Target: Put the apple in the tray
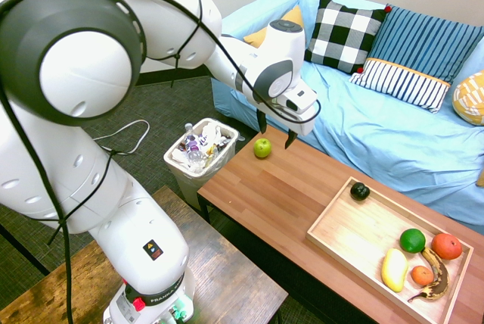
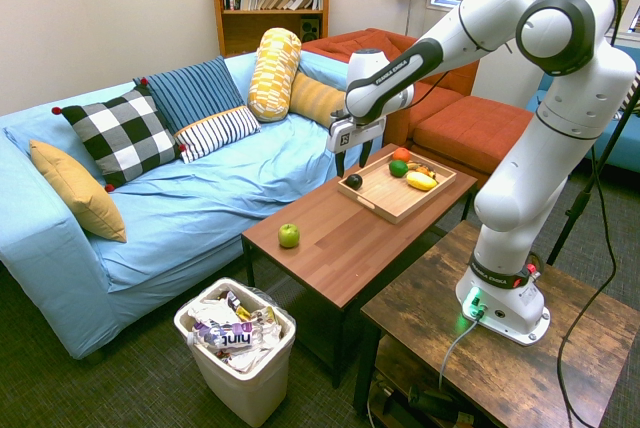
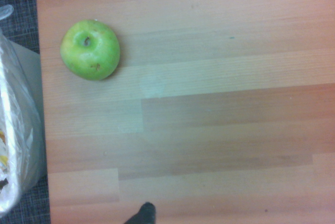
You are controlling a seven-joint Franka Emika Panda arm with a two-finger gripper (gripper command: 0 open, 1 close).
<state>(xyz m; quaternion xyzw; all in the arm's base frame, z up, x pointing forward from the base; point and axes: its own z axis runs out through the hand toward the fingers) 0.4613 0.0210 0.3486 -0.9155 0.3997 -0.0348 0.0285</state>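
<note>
I'm reading this as early in the job: nothing's been picked yet. The apple [image 1: 262, 147] sits on the table [image 1: 287, 195] near the end closest to the waste bin [image 1: 201, 151], upright w/ stem dimple facing up in the wrist view, and nothing's touching it. My gripper [image 1: 274, 133] hangs above the tabletop, pointing down, jaws spread wide and empty; from the first ext view it's up over the apple's end of the table, from the second ext view it looks nearer the tray [image 2: 398, 188], so I can't say exactly how far off it is, only that it's clearly above and not at grasp height. In the wrist cam the apple is off toward one side, not centred, so imo I'm not lined up over it yet. The tray is at the far end of the table from the apple, well apart, already carrying other fruit: a dark avocado-like thing [image 1: 360, 191] in one corner, a green lime-ish fruit [image 1: 412, 240], two orange ones, a yellow one and a brown banana clustered at the other end. Middle of the tray is bare wood, so there's room. Left to do, as I see it: centre over the apple, drop, close on it, lift, carry across to the tray, release. So basically all of it.
</note>
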